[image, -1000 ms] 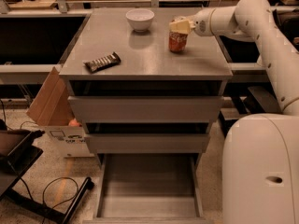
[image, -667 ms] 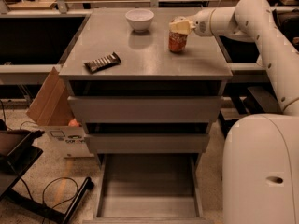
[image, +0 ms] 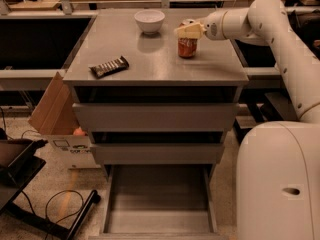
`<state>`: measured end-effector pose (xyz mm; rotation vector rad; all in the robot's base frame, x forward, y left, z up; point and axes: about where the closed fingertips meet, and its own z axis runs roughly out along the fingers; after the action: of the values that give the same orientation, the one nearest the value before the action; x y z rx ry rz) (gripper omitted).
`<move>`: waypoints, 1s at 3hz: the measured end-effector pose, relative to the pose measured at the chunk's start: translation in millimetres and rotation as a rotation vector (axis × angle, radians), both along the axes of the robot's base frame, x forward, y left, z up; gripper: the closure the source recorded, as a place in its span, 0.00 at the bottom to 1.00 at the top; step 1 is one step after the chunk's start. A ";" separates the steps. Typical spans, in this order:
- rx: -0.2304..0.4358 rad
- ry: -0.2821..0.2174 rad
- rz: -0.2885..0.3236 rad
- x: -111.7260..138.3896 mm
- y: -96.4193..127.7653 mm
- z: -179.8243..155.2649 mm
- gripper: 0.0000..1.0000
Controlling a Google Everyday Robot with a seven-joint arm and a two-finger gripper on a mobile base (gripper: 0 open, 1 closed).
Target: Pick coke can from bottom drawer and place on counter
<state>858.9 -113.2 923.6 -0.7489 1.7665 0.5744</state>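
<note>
Beside the cabinet at far left, a leaning cardboard box (image: pixel 50 109) on the floor. On the grey worktop (image: pixel 150 59), near its front-left edge, a dark foil-wrapped snack bar (image: pixel 109 66). Farther back, close to the rear edge, a white bowl (image: pixel 149 20). Below, pulled fully out with no can in it, the bottom drawer (image: pixel 159 204), the two drawers above it shut.

Right of the bowl and clear of it, standing upright on the worktop, the coke can (image: pixel 187 46), red with a silver top. Directly at the can's top, reaching in from the right, the end effector (image: pixel 189 30) on its white arm (image: pixel 270 29). Impossible to tell whether clamped on the can or already let go.

Set against a second ago: a slight shift of can and end effector to the left. Judged from that: pick from the drawer done, can resting on the worktop, task all but finished. Left to do, by the look of it: a clean lift away without tipping the can.

At far right, filling the lower corner, the robot's white base (image: pixel 277 184).
</note>
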 end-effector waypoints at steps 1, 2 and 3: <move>-0.003 0.000 0.002 -1.0 1.3 1.4 0.00; -0.022 -0.009 -0.001 -8.0 -0.5 14.0 0.00; -0.143 -0.064 -0.140 -34.1 -40.5 64.7 0.00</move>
<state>824.8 -153.7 988.4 -0.7260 1.7973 0.3297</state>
